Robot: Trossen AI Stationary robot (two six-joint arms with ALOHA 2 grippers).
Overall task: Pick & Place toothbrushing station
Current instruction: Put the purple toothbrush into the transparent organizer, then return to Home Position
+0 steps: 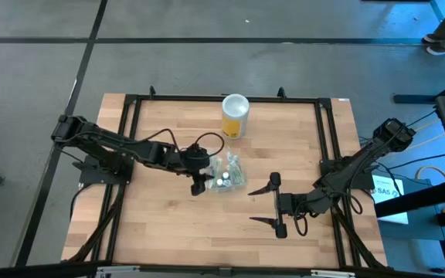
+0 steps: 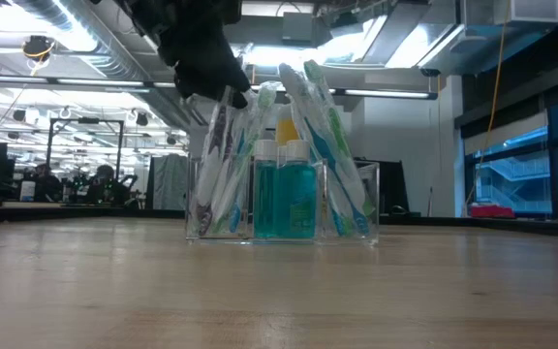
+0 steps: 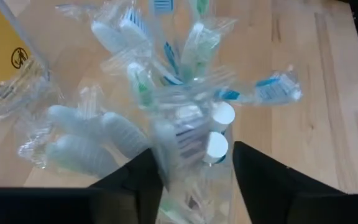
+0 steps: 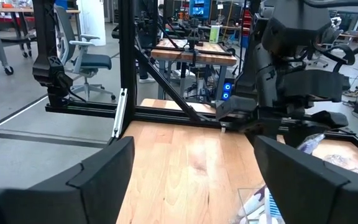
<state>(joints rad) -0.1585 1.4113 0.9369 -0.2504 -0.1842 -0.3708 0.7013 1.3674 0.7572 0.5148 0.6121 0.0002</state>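
Clear plastic toothbrushing station, seemingly rectangular.

Robotics lab — office chair, test rigs

Two black jointed arms with looping black cables.

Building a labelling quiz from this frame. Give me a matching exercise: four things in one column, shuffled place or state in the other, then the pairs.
Things:
1. clear plastic toothbrushing station
2. yellow cylindrical canister with white lid
3. left gripper
4. right gripper

Places or states:
A. at the table's far edge, apart from both arms
B. jaws wide open over bare wood, nothing between them
C. mid-table, holding wrapped toothbrushes and teal bottles
D. at the station's left side, jaws either side of its wall

Pairs: 1-C, 2-A, 3-D, 4-B
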